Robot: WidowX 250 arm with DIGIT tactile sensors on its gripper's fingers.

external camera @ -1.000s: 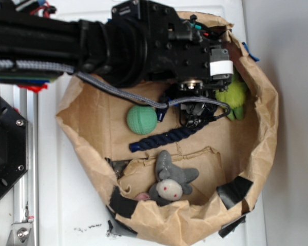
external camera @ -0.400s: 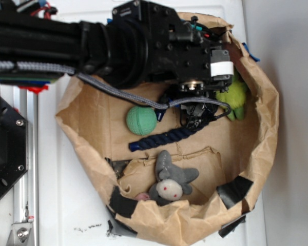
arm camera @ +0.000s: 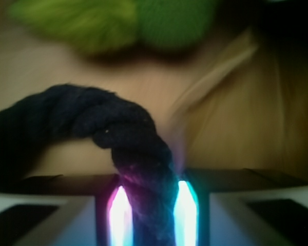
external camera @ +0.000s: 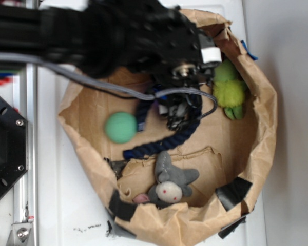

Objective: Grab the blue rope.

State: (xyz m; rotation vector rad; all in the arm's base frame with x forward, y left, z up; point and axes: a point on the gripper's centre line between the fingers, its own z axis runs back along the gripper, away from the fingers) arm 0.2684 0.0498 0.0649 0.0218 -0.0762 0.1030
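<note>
One blue rope (arm camera: 128,148) clamped between tool (arm camera: 150,215) pads.

The blue rope (arm camera: 128,148) is thick twisted fibre, matt and fuzzy. The crumpled bag (external camera: 256,154) looks like brown paper, patched with glossy black tape (external camera: 233,192). The grey toy (external camera: 170,182) and green toy (external camera: 230,92) seem plush cloth; the green ball (external camera: 120,127) is blurred, perhaps rubber.

No readable text, label, brand, number or sign shows in either view.
</note>
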